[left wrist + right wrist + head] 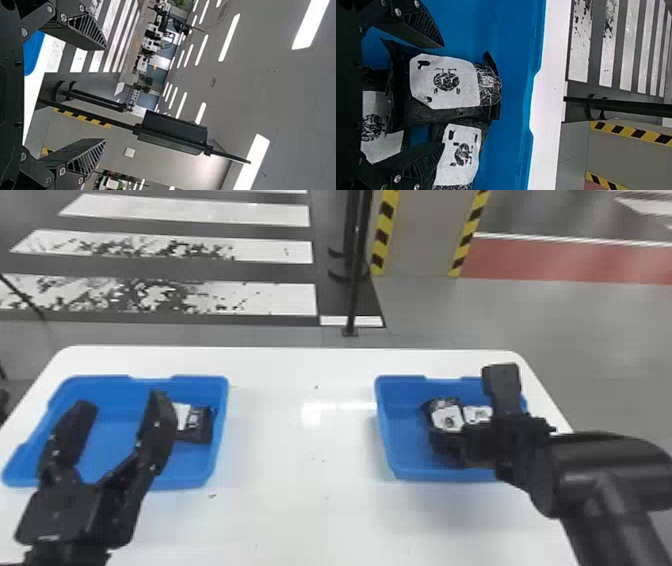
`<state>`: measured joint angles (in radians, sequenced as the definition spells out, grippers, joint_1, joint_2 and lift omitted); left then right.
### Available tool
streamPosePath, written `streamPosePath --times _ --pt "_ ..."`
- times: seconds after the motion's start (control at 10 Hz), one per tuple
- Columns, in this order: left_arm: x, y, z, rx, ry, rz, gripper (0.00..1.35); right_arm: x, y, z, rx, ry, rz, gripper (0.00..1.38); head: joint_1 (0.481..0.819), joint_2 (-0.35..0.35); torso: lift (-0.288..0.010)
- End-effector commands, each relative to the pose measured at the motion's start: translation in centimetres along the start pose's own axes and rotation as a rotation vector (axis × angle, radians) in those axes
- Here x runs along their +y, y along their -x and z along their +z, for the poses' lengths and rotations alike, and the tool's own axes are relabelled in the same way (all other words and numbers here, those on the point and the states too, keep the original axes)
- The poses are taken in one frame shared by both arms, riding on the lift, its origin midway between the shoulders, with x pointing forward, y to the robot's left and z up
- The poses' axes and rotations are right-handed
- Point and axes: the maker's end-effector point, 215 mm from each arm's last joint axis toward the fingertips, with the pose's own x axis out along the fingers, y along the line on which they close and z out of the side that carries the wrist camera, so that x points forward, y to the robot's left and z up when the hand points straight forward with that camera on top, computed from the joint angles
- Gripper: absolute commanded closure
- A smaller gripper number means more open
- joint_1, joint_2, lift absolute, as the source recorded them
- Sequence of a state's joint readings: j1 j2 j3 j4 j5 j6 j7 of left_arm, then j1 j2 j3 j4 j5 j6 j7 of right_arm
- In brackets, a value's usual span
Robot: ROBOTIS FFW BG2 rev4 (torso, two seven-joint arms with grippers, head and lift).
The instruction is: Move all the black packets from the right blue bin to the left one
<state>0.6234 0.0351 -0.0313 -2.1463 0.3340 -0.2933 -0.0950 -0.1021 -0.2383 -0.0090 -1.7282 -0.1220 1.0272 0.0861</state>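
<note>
Our left tool (121,402) hangs well left of the right blue bin (382,430), fingers spread wide. Our right tool (476,416) is at that bin, fingers parted, a black packet (445,81) showing between them. Two more packets (461,154) lie beside it. Left of that bin, across our desk (300,480), the left bin (221,440) holds a dark packet (200,427).

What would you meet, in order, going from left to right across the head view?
Left gripper → black packet in the left bin → black pole → packets in the right bin → right arm.
</note>
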Motion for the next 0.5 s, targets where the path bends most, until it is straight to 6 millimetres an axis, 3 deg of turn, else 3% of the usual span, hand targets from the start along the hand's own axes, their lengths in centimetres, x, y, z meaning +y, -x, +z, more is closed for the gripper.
streamPosePath --times 0.0,0.1,0.2,0.4 --pt "0.0 0.0 0.0 -0.001 -0.001 -0.001 0.23 0.6 -0.2 -0.1 -0.001 0.009 0.011 0.35 0.695 -0.102 -0.14" --pt "0.0 0.0 0.1 -0.004 -0.001 -0.001 0.23 1.1 0.2 0.8 -0.029 0.02 0.016 0.99 0.695 -0.101 -0.14" --pt "0.0 0.0 0.1 -0.004 -0.001 -0.001 0.23 1.5 0.6 1.4 -0.058 0.022 0.012 1.19 0.695 -0.093 -0.14" --pt "-0.1 0.0 -0.1 0.0 0.001 -0.003 0.23 2.0 0.0 0.0 -0.034 -0.01 0.038 1.24 0.695 -0.086 -0.14"
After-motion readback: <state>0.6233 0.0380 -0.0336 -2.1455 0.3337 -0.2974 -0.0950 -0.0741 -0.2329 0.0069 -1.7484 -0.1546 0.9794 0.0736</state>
